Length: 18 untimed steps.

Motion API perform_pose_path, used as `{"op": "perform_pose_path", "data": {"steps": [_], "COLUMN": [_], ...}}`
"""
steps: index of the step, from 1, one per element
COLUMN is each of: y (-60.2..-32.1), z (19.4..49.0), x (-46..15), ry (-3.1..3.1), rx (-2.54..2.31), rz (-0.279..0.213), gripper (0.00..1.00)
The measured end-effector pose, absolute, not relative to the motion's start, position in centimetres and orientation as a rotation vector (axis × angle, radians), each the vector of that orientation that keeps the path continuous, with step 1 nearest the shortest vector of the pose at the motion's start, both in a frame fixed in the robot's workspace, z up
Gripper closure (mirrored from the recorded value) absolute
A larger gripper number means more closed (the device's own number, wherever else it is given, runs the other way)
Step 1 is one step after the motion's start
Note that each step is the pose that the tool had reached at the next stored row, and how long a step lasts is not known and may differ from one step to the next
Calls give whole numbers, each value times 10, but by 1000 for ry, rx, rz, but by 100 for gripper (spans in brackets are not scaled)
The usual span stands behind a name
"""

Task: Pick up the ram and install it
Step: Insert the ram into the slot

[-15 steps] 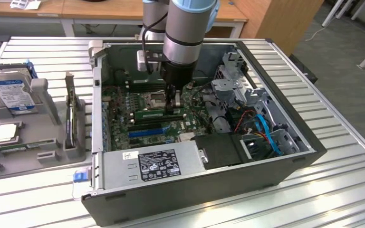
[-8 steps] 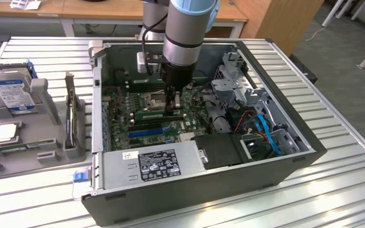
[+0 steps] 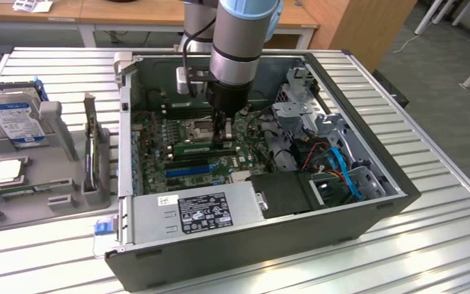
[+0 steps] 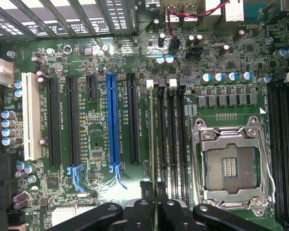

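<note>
The gripper has its black fingers drawn nearly together on a thin board seen edge-on from the wrist camera. By its narrow green-and-pale edge this looks to be the ram, held upright with its long axis running straight away from the fingers. Just past it lie the black memory slots, and the ram's edge runs parallel to them. It sits at the outermost slot or a touch to the side nearer the blue expansion slot. Whether its lower edge already touches a slot or hangs above one cannot be told. The alignment that matters is therefore sideways across the slots, not along them. On the slots' other side is the open processor socket, empty under its raised metal frame. In the exterior view the arm stands almost vertical inside the open computer case, with the gripper low over the motherboard. Farther off on the counter, to the exterior view's left, a grey tray carries the hard drive.
</note>
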<state>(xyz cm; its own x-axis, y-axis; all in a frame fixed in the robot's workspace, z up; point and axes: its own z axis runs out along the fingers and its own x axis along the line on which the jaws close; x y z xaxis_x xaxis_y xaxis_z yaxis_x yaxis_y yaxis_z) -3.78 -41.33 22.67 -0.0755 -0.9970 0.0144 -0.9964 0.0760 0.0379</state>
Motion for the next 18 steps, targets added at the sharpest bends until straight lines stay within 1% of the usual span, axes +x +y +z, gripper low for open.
{"op": "perform_pose_path", "data": {"steps": [18], "y": [-413], "z": [228], "x": [-37], "ry": [-2262], "rx": [2126], "rz": [-27], "gripper": [87]}}
